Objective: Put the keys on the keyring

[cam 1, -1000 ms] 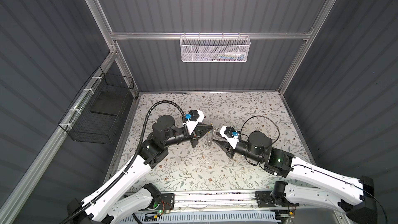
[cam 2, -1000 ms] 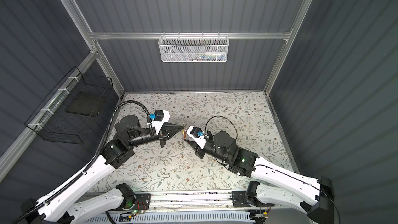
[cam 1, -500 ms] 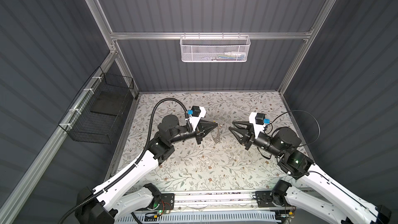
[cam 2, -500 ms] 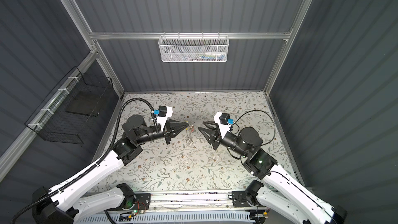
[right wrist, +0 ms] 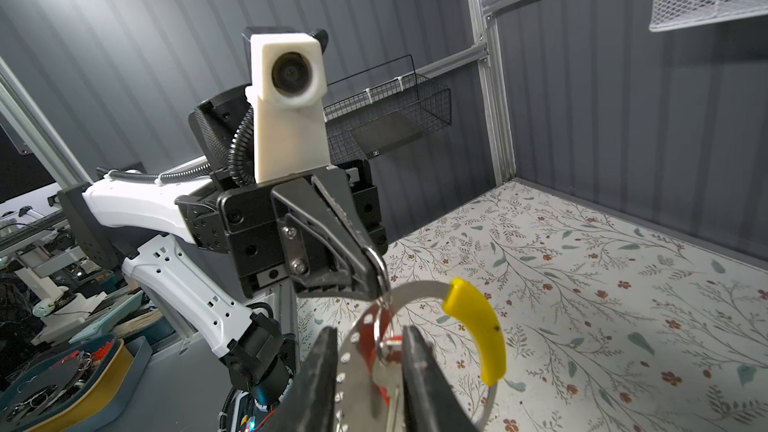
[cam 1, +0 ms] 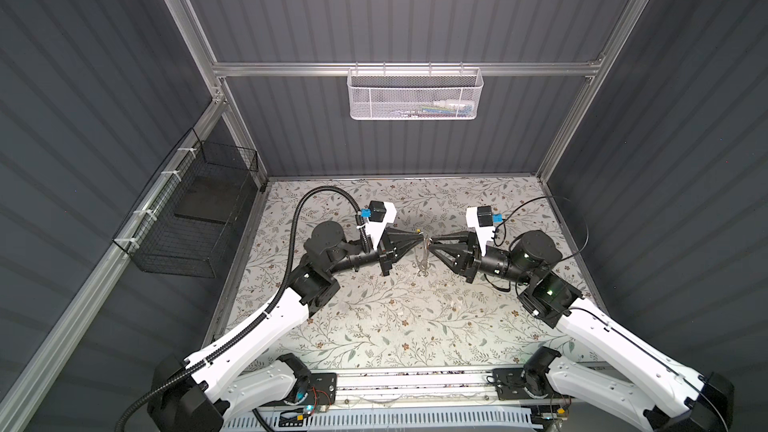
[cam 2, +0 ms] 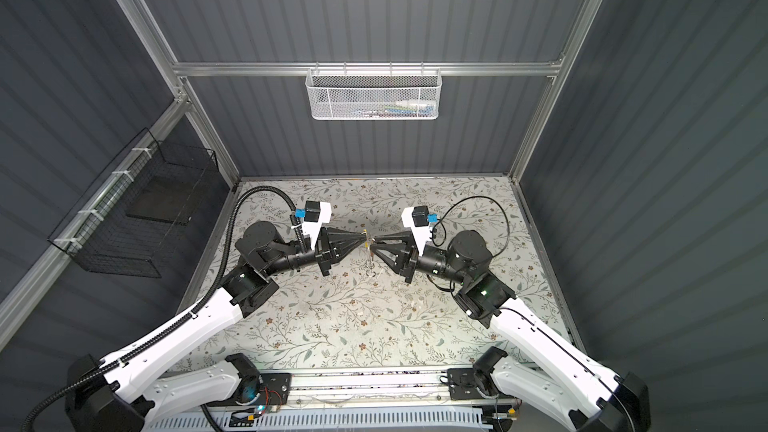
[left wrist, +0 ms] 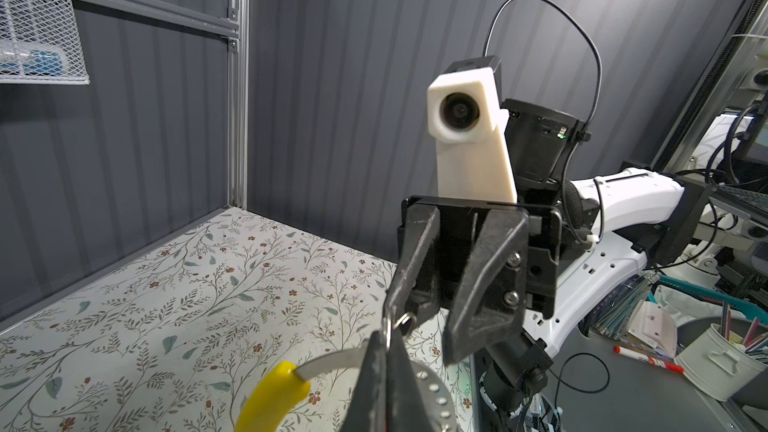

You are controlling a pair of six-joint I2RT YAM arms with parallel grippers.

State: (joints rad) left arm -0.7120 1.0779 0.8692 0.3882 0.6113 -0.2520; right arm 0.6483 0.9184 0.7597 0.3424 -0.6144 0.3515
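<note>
Floral-print table (cam 1: 374, 326) fills the floor of the grey-walled cell, and both arms are reaching in from the near edge to meet over the middle of it. Left arm (cam 1: 266, 317) comes in from the left, right arm (cam 1: 602, 334) from the right, wrist cameras facing each other. A white mesh basket (cam 1: 415, 95) hangs high on the back rail and a black wire basket (cam 1: 191, 218) is on the left wall, both well away from the action.

Down to the business end – in both top views the two grippers are nose to nose, tips almost touching. The left gripper (cam 1: 419, 238) is clamped tight, jaws fully together, pinching the keyring (right wrist: 415, 288) and holding it up clear of the table. The thin grey hoop curves away from its tips, and the yellow section (right wrist: 480, 326) of the rim swings out to the side.

The right gripper (cam 1: 433, 242) has its jaws parted by a narrow gap. Its fingers (right wrist: 322, 380) sit either side of the hanging keys (right wrist: 384, 376) – red tag (right wrist: 368, 340) and silvery key dangle right in that gap, just under the left gripper's tips. Whether the pads actually press on them I cannot tell
</note>
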